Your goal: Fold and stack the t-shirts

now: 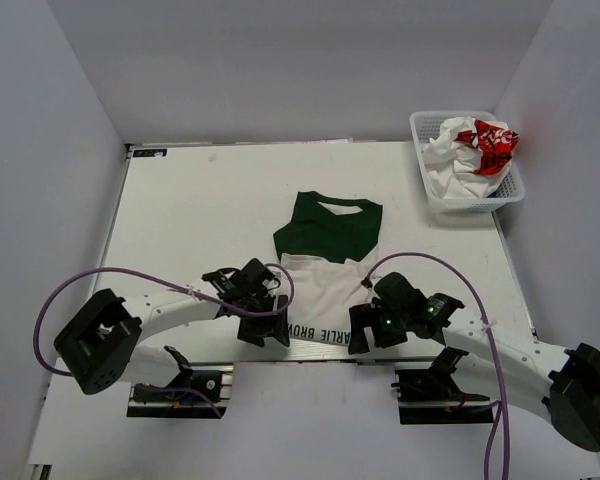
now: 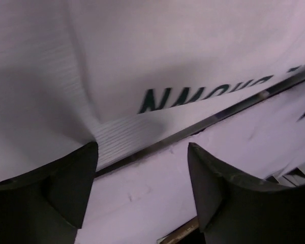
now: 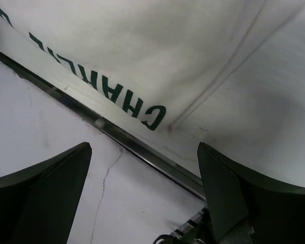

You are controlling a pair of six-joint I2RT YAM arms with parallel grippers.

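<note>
Off-white tee [image 1: 325, 285] hem at table [image 1: 200, 200] edge, fingers [image 2: 51, 193] spread

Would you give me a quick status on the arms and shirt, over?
Left tool open, right tool open, both at near hem. Green-sleeved tee flat, ungripped. White tee in basket; nothing blocking.

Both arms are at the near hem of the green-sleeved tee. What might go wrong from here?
The hem of the tee lies right along the table's metal edge strip, so the open left gripper and right gripper may pinch the strip or miss cloth. Uneven grabs could skew the fold.
</note>
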